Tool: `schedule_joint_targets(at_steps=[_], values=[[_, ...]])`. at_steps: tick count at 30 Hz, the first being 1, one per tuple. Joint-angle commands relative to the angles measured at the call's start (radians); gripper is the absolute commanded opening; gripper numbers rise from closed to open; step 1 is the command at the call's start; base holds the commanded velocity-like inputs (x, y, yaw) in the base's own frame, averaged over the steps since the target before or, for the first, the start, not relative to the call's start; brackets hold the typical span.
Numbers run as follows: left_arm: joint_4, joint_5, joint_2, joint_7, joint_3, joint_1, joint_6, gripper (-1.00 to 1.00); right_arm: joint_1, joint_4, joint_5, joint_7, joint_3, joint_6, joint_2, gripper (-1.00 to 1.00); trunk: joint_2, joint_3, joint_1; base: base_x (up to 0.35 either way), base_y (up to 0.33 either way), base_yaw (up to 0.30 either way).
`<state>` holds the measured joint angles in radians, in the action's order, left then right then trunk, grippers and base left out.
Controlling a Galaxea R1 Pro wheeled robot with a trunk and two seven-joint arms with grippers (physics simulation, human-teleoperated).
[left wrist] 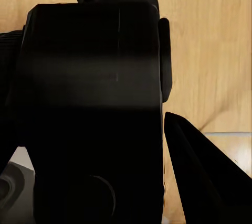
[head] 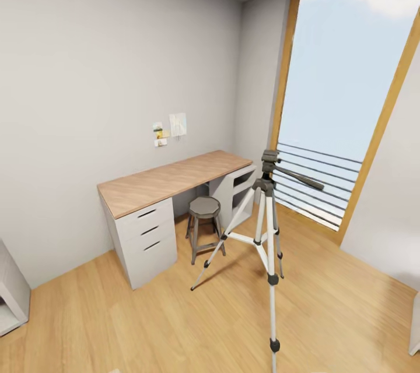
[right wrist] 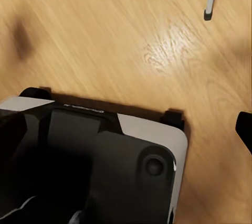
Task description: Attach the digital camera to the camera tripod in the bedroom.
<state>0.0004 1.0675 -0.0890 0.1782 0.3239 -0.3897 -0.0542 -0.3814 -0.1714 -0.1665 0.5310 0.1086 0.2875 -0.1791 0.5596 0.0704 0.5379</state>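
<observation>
While left fingers [left wrist: 173, 129] pinch one digital camera [left wrist: 89, 103], one camera tripod [head: 265, 227] stands; right fingers' state unclear.

in the right wrist view the robot's base [right wrist: 100, 156] is a rounded black shell over a pale grey-white plate, with a round black boss, small black corner tabs and a tiny, unreadable printed line.
</observation>
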Motion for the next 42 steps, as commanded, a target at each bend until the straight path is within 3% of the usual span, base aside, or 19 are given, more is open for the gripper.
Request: schedule_joint_targets(at_steps=[1, 5, 9, 14, 15, 20, 25, 34, 42], values=[[0.000, 0.009, 0.000, 0.003, 0.006, 0.002, -0.004, -1.00, -0.001, 0.019, -0.009, 0.002, 0.009, -0.014, -0.001, 1.00, -0.006, -0.001, -0.004, 0.000, 0.000, 0.000], [0.000, 0.008, -0.001, 0.002, 0.006, 0.011, -0.004, -1.00, -0.002, 0.157, -0.008, -0.059, 0.008, -0.162, -0.010, 1.00, -0.034, -0.014, -0.019, 0.000, 0.000, 0.000], [0.000, 0.007, 0.001, -0.012, 0.007, 0.016, -0.006, -1.00, -0.006, 0.185, -0.008, -0.112, 0.008, -0.227, -0.011, 1.00, -0.062, -0.027, -0.034, 0.000, 0.000, 0.000], [0.000, -0.003, 0.003, -0.087, 0.009, 0.043, -0.007, -1.00, 0.010, 0.200, -0.007, -0.168, 0.008, -0.272, -0.011, 1.00, -0.097, -0.042, -0.053, 0.000, 0.000, 0.000], [-0.001, -0.022, 0.003, -0.129, 0.012, 0.067, -0.008, -1.00, 0.043, 0.204, -0.005, -0.182, 0.008, -0.282, -0.011, 1.00, -0.104, -0.045, -0.057, 0.000, 0.000, 0.000], [-0.002, -0.076, 0.004, -0.140, 0.014, 0.084, -0.006, -1.00, 0.055, 0.205, -0.004, -0.186, 0.009, -0.285, -0.010, 1.00, -0.139, -0.061, -0.076, 0.000, 0.000, 0.000], [-0.002, -0.169, 0.008, -0.147, 0.015, 0.090, 0.001, -1.00, 0.061, 0.205, -0.002, -0.187, 0.009, -0.286, -0.010, 1.00, -0.160, -0.070, -0.088, 0.000, 0.000, 0.000], [-0.004, -0.176, 0.004, -0.149, 0.013, 0.091, 0.000, -1.00, 0.062, 0.205, -0.003, -0.194, 0.009, -0.283, -0.010, 1.00, -0.160, -0.070, -0.088, 0.000, 0.000, 0.000], [-0.009, -0.173, 0.003, -0.147, 0.006, 0.091, -0.003, -1.00, 0.062, 0.205, -0.002, -0.248, 0.009, -0.279, -0.006, 1.00, -0.160, -0.070, -0.088, 0.012, 0.000, 0.000]])
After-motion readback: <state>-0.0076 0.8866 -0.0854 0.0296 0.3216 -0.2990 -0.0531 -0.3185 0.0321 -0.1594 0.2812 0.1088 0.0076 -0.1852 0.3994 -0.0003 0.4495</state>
